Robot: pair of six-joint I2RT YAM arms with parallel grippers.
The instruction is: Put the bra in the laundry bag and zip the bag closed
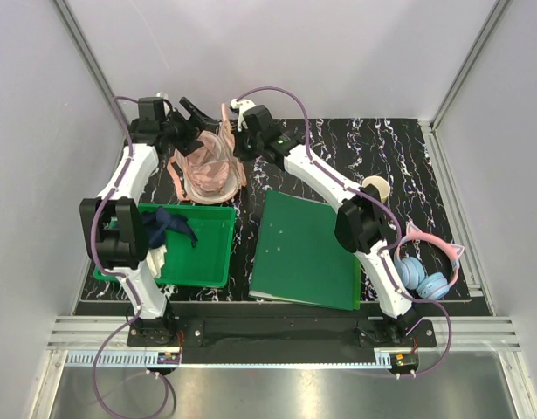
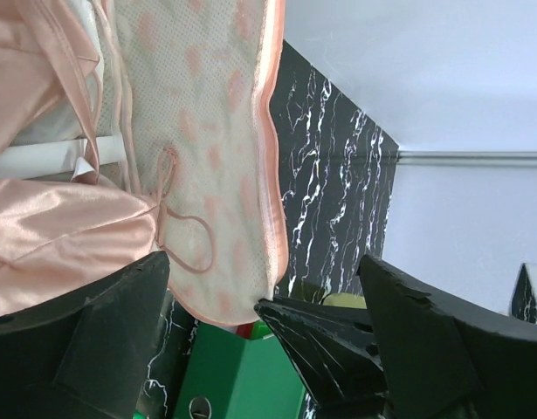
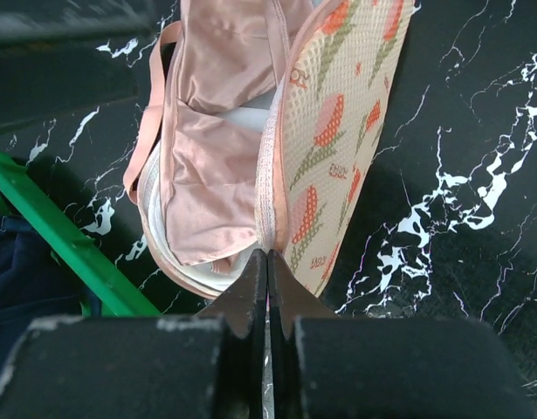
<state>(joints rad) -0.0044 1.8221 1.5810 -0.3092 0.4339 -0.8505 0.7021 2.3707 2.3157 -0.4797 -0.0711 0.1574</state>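
The laundry bag [image 1: 207, 175] lies open at the back of the table, left of the middle. Its lid [image 3: 338, 122], peach with red and green motifs, is held upright. The pink bra [image 3: 211, 131] lies inside the bag on its white lining. My right gripper [image 3: 268, 257] is shut on the lid's zipper rim. In the top view it [image 1: 233, 131] is at the bag's far right edge. My left gripper [image 1: 200, 120] is open at the bag's far left. In the left wrist view its fingers [image 2: 102, 332] stand wide apart, with the lid's mesh underside [image 2: 207, 131] hanging between them and the bra [image 2: 58, 236] on the left.
A green plastic bin [image 1: 211, 262] holding a dark blue cloth [image 1: 174, 225] and a white cloth stands in front of the bag. A green binder [image 1: 307, 253] lies at the centre right. Pink and blue headphones [image 1: 430, 272] and a cream roll [image 1: 375, 186] are further right.
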